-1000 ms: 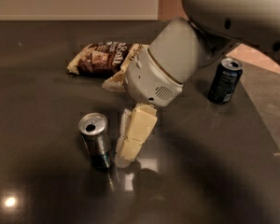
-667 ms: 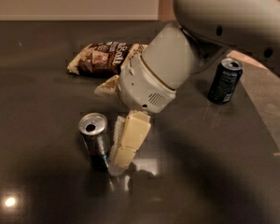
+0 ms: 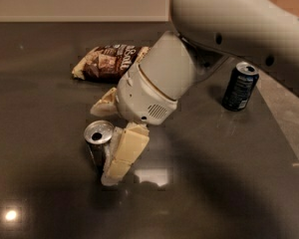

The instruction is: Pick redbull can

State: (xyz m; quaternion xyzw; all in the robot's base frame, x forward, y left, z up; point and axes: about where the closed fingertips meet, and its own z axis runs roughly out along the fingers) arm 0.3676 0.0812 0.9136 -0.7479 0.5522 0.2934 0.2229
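The redbull can [image 3: 97, 151] is seen standing upright on the dark table [image 3: 219, 188], left of centre and toward the front, with its silver top and open mouth facing up. The claw [image 3: 102, 141] is brought down right at it. One cream finger [image 3: 125, 151] is laid slanting along the can's right side, touching it or just beside it, with the tip well above the table. The other finger [image 3: 103, 104] is seen behind and slightly above the can, near its rim. So the claw is spread, with the can sitting between the two fingers, and no squeeze on it can be made out. The can isn't lifted; its base is planted on the table.

The big white wrist housing [image 3: 157, 83] is angled down from the upper right, and the thick arm [image 3: 239, 24] takes up the top right corner. A brown snack bag [image 3: 107, 61] is lying flat behind the claw, partly hidden by the wrist. A wider dark blue can [image 3: 237, 87] is parked upright well off to the right, near the table's edge. A bright light reflection is caught on the glossy table just right of the near finger.
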